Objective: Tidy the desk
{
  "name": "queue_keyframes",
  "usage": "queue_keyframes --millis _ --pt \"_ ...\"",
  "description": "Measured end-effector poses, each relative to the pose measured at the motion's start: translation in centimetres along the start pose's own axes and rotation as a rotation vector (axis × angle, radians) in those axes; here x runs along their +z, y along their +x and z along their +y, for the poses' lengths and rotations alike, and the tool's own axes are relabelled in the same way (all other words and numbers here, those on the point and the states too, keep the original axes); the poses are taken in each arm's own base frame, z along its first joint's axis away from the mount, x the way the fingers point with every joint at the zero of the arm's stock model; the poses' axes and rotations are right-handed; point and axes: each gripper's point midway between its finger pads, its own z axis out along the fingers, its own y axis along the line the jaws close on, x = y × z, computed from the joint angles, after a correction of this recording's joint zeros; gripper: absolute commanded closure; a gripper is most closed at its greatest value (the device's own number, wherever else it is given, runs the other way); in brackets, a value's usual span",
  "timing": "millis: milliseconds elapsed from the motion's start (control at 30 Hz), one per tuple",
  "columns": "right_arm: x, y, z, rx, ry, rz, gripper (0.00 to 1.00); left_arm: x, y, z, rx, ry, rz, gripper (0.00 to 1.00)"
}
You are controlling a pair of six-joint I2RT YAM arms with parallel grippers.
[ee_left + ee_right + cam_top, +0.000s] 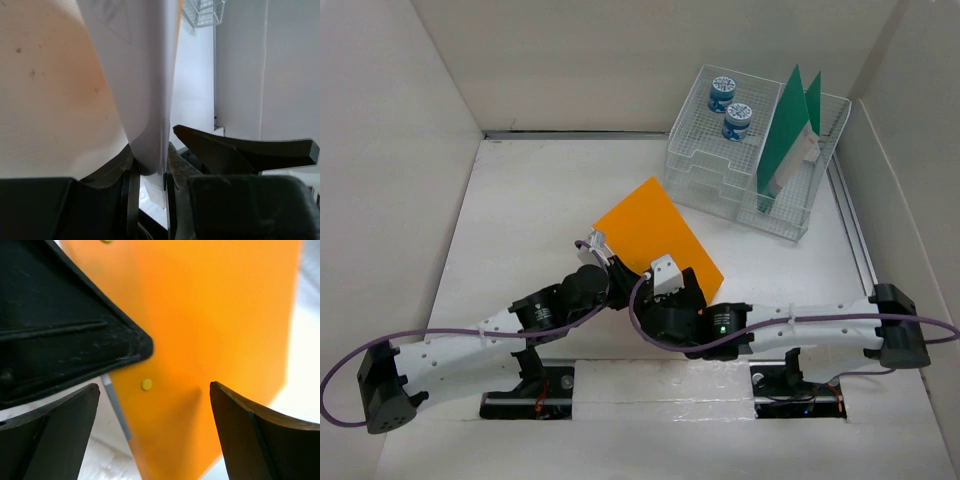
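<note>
An orange folder [655,235] is held tilted over the middle of the white desk [520,230]. My left gripper [601,249] is shut on its near left edge. In the left wrist view the jaws [150,170] pinch the folder's pale sheet [145,75]. My right gripper [672,277] is open at the folder's near edge. In the right wrist view its fingers [55,435] stand wide apart around the orange folder [215,330], not touching it. The black left gripper [60,325] fills that view's upper left.
A clear wire-mesh organizer rack [720,190] stands at the back right. It holds two blue-and-white tins [730,106], upright green folders [785,130] and a white item [802,158]. Beige wall panels enclose the desk.
</note>
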Motion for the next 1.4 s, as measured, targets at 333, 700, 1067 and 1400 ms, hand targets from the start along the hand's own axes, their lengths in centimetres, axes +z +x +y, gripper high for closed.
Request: queue_keyframes --millis 333,700,1067,1400 --pt "1.0 2.0 -0.1 -0.115 0.265 -0.089 0.17 -0.1 0.0 1.8 -0.013 -0.073 0.025 1.0" --pt "0.3 3.0 -1.3 -0.169 0.342 -0.123 1.0 -0.8 -0.2 -1.4 -0.014 0.022 0.044 1.0" --pt "-1.3 2.2 -3.3 -0.175 0.338 -0.136 1.0 -3.6 -2.7 -3.3 -0.012 0.065 -0.021 0.23" --pt "-3.6 -0.3 -5.0 -0.071 0.299 -0.179 1.0 -15.9 -14.4 -12.0 -0.028 0.316 -0.404 0.19"
